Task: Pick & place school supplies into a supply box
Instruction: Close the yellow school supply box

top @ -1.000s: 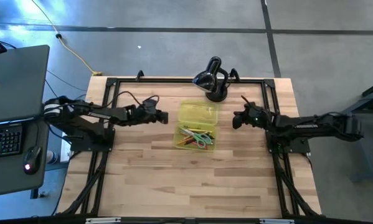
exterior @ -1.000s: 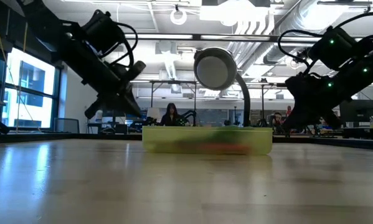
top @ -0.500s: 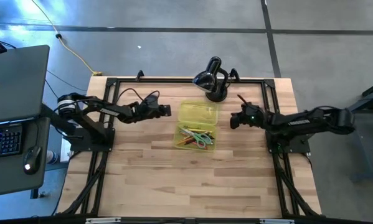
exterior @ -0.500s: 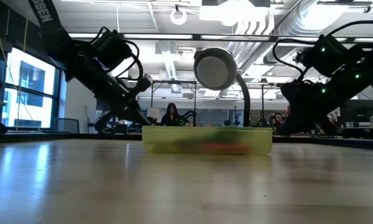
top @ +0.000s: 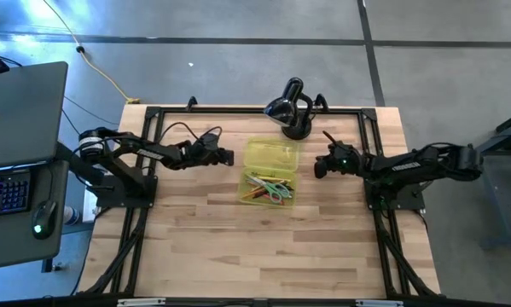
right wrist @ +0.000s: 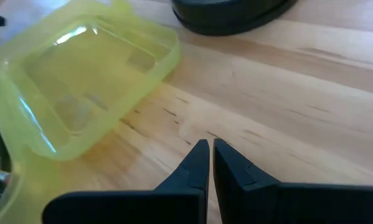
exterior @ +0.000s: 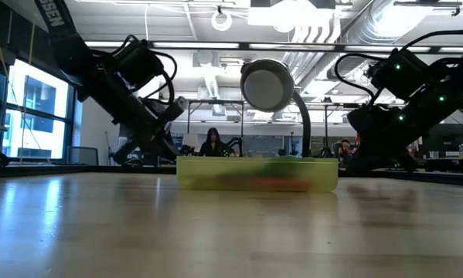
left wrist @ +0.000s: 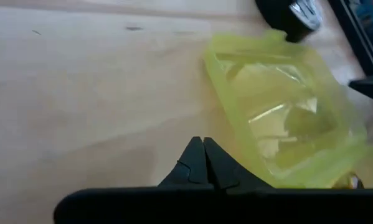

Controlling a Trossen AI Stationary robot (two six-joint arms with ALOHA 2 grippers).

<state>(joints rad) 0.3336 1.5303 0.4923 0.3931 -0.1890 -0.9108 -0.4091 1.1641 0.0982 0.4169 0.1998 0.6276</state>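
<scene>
The supply box lies open on the wooden table, a translucent yellow-green case. Its empty lid half is toward the far edge. Its base half holds the school supplies: several coloured pencils and pens and green-handled scissors. My left gripper hovers shut just left of the lid half. My right gripper hovers shut just right of the box. In both wrist views the shut fingertips hang above bare wood with nothing between them.
A black domed lamp-like device stands on its base at the table's far edge, just behind the box. A black frame runs round the table. A laptop and a mouse sit on a desk off the left side. Bare wood spreads toward the near edge.
My left gripper has come down closer to the table beside the box's left side. The box and its contents have stayed where they were.
</scene>
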